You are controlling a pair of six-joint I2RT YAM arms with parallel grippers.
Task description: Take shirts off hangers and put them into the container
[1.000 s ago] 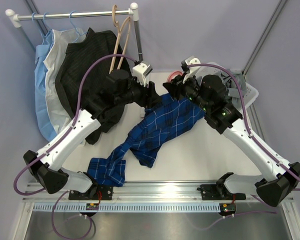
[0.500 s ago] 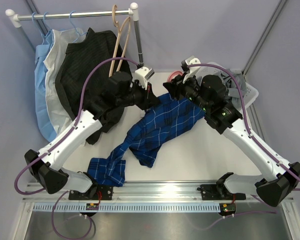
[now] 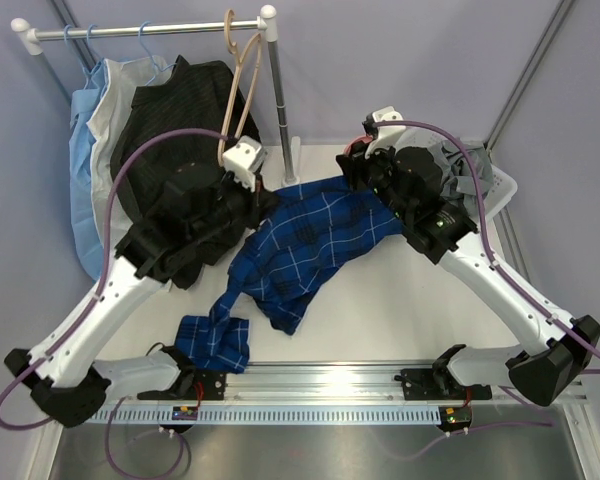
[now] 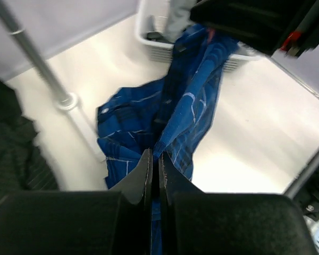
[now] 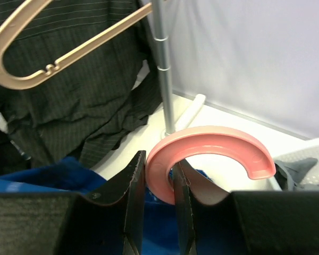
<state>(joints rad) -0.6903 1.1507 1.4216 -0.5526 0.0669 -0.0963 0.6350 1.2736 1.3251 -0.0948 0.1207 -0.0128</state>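
The dark blue plaid shirt (image 3: 305, 245) hangs stretched between my grippers above the table, its collar end still on the pink hanger (image 5: 202, 146). My left gripper (image 4: 154, 156) is shut on a fold of this plaid shirt (image 4: 186, 106), at the shirt's left edge in the top view. My right gripper (image 5: 158, 164) is shut on the pink hanger's thick hook, raised beside the container (image 3: 500, 190). The grey shirt (image 3: 465, 165) lies inside that white basket. The tan hanger (image 3: 242, 75) hangs bare on the rail.
A black pinstriped shirt (image 3: 170, 110) and light blue and white shirts (image 3: 90, 150) hang on the rack at the back left. The rack's upright pole (image 3: 278, 95) stands between the two grippers. One plaid sleeve (image 3: 215, 340) trails toward the near edge.
My left gripper has shut on the plaid shirt and drawn back to the left, dragging the cloth with it. The right gripper keeps its hold on the pink hook.
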